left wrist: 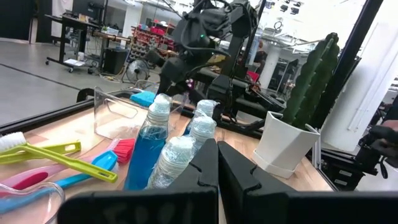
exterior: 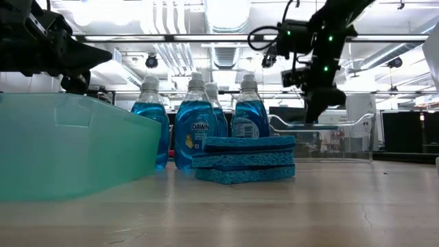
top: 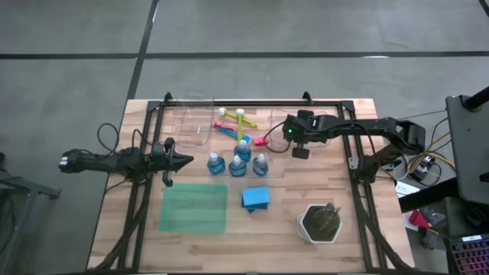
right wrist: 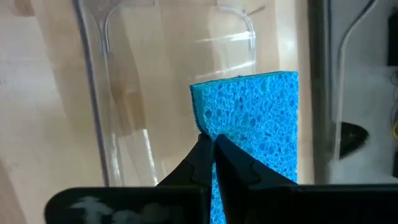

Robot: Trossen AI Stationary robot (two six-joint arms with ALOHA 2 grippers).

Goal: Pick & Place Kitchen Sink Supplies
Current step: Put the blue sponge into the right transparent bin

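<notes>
Hovering at upper right of the high view, over a clear bin [top: 294, 122]: right gripper [right wrist: 211, 146], fingers together on a blue sponge [right wrist: 258, 124]. Waiting at centre left: left gripper [top: 187, 161], fingers together, pointing toward four Dawn bottles [top: 237, 162] mid-frame.

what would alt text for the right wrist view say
The right hand, its dark fingers shut, holds a blue sponge above a clear plastic bin. The bin stands on the light wooden table.
</notes>
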